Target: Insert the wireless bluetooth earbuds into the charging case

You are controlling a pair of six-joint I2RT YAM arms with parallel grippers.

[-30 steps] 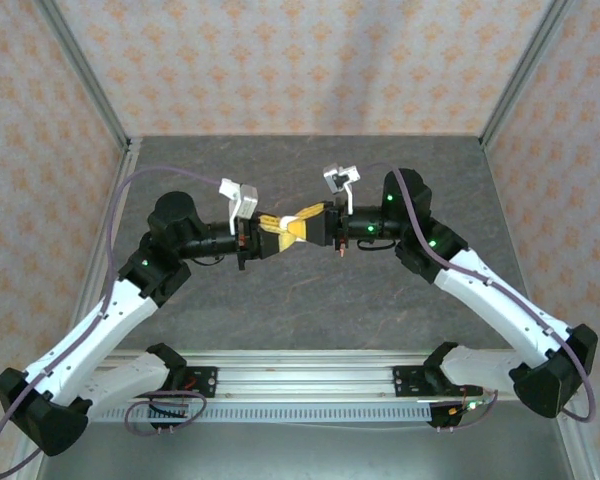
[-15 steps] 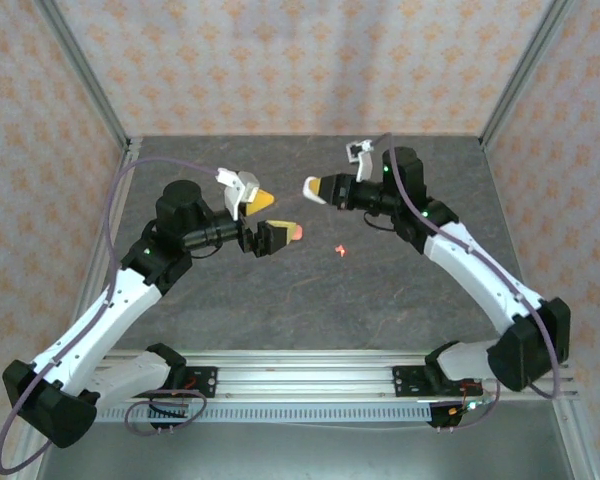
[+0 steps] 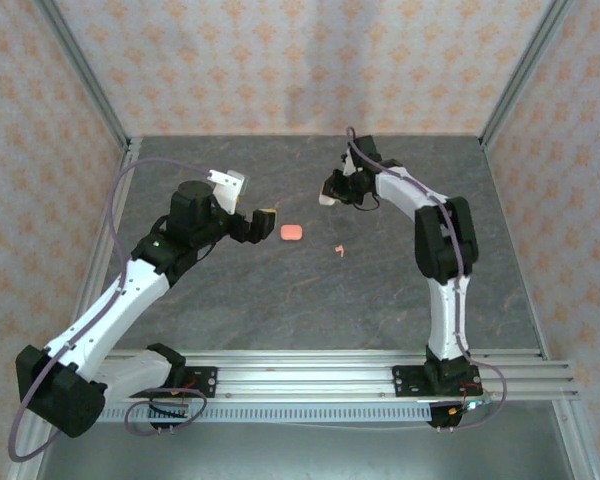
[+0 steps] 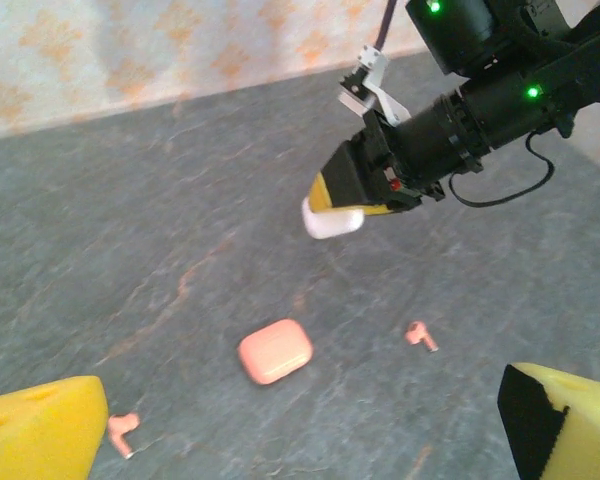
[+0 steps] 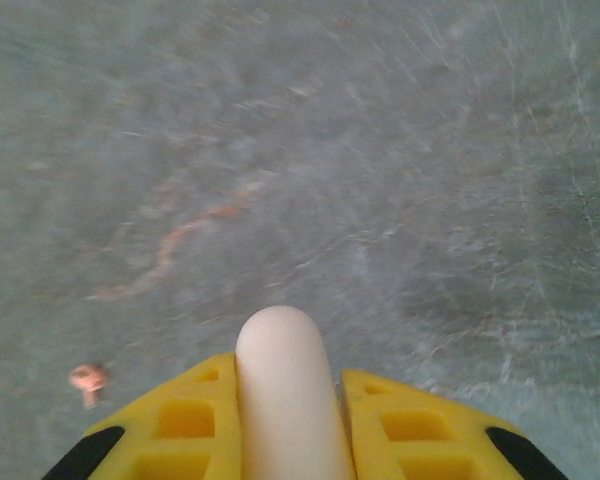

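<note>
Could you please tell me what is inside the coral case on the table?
Its inside is hidden: the case lies shut. One coral earbud and a second earbud lie outside it on the table.

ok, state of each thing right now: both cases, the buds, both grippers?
left gripper: open, empty.
right gripper: shut on the white case, held above the table.
coral case: lid closed, lying on the table, not gripped.
coral earbuds: both loose on the table, outside any case.
</note>
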